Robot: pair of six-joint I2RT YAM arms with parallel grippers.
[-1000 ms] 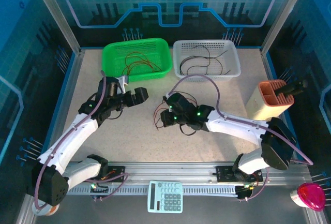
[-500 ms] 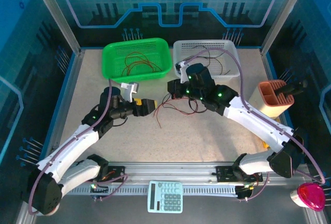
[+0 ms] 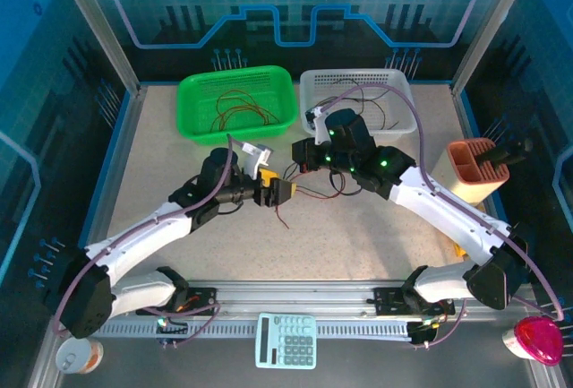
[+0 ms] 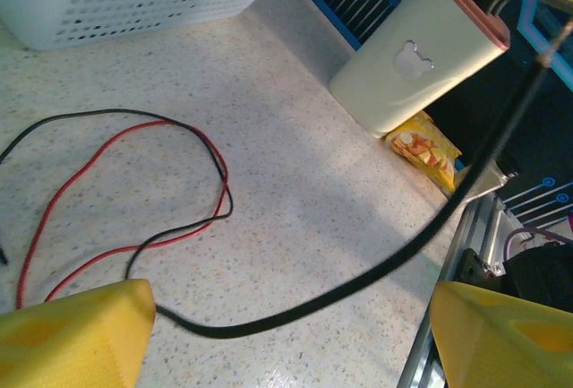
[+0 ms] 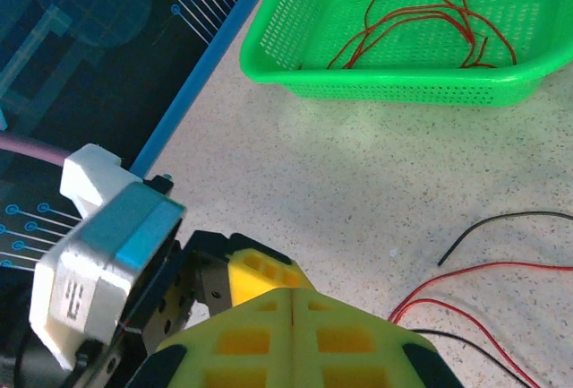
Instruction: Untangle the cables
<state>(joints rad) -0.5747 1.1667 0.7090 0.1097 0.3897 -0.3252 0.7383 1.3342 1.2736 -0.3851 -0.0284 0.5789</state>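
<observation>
Loose red and black cables (image 3: 315,187) lie on the table between the two arms. My right gripper (image 3: 301,156) hangs above them, shut (image 5: 294,316). A black cable (image 4: 358,280) rises off the table toward its yellow finger at the top right of the left wrist view, so it looks held there. That cable runs across the gap of my left gripper (image 3: 277,193), whose jaws (image 4: 291,339) stand open, and touches the left fingertip (image 4: 81,334). A red cable (image 4: 116,142) and a black one loop together on the table beyond.
At the back, a green basket (image 3: 192,117) holds red wires (image 5: 421,21) and a white basket (image 3: 358,74) holds black ones. A beige holder (image 3: 466,177) stands at the right with a yellow packet (image 4: 425,150) beside it. A calculator (image 3: 285,340) lies at the near edge.
My right gripper has gone from the table's middle back toward the white basket, dragging cables along. My left gripper has moved right under it and its jaws have narrowed.
</observation>
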